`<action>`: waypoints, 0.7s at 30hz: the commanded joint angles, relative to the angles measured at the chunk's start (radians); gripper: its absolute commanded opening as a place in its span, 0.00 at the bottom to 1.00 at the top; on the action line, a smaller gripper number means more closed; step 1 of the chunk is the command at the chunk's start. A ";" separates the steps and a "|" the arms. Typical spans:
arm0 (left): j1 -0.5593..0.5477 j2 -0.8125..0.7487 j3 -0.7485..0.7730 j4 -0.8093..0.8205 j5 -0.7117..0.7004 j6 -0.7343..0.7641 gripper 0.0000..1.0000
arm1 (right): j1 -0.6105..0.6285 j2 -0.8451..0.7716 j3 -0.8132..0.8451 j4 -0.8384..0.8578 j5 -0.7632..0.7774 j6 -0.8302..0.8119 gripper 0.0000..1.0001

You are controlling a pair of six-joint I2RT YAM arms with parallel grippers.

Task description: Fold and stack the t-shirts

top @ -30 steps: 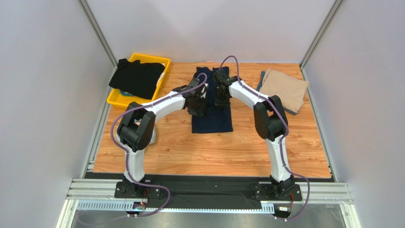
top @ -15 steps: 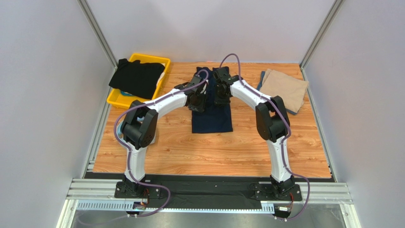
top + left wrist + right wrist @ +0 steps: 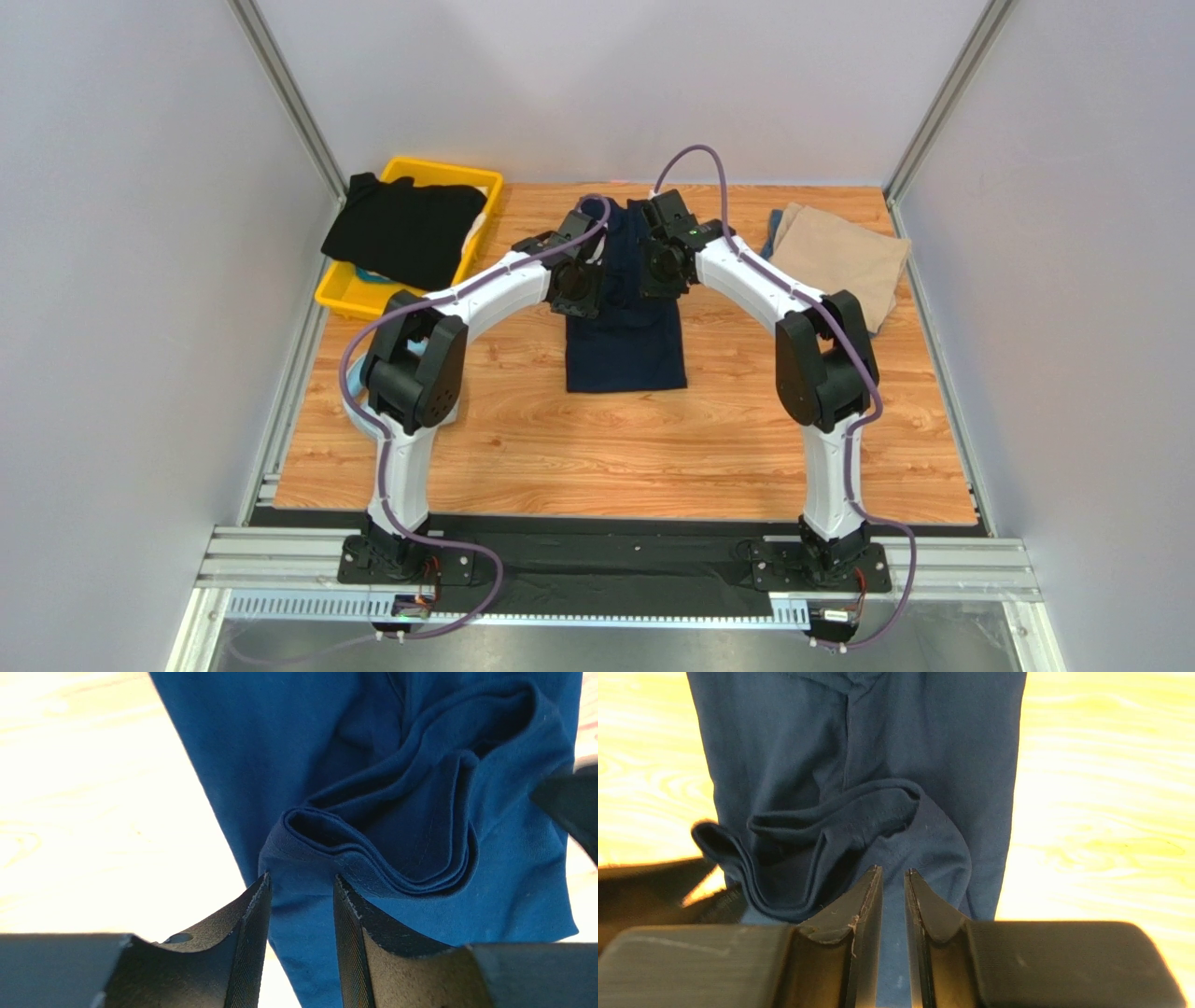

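The dark navy cloth t-shirt lies as a long narrow strip in the middle of the wooden worktop, its far end bunched up between the two arms.

Only the wrist views show that bunch closely. In the left wrist view the navy shirt has a rolled lip of several layers just beyond the left hand. That hand's fingers stand apart, with flat cloth showing through the gap and nothing squeezed between them. In the right wrist view the same shirt curls into a raised fold just beyond the right hand. Its fingers are almost pressed together, leaving a thin slit; whether cloth is nipped there I cannot tell.

The overhead view alone shows both hands side by side over the shirt's far end, left hand and right hand.

The near end of the navy shirt lies flat, with bare wood on both sides and a broad stretch of it nearer the arm bases.

Right of the navy shirt, at the far corner, a folded tan cloth t-shirt lies on the worktop. Left of it, a yellow plastic bin sits at the far left edge with a black cloth t-shirt draped across it and spilling over its rim. A patch of light blue shows inside; what it is I cannot tell.
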 commanded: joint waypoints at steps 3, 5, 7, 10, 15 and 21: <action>0.022 0.033 0.097 -0.045 -0.037 -0.001 0.45 | 0.006 -0.152 -0.103 0.042 -0.114 -0.040 0.22; 0.032 0.049 0.129 -0.069 -0.046 -0.009 0.45 | 0.023 -0.177 -0.142 0.042 -0.122 -0.054 0.22; 0.042 0.065 0.151 -0.097 -0.051 -0.013 0.45 | 0.038 -0.185 -0.166 0.048 -0.125 -0.060 0.22; 0.056 0.082 0.184 -0.128 -0.048 -0.016 0.45 | 0.052 -0.177 -0.183 0.054 -0.152 -0.075 0.21; 0.059 0.066 0.155 -0.123 -0.054 -0.013 0.45 | 0.079 -0.142 -0.192 0.048 -0.183 -0.087 0.20; 0.061 0.058 0.126 -0.113 -0.058 -0.009 0.45 | 0.093 -0.073 -0.143 0.028 -0.163 -0.086 0.20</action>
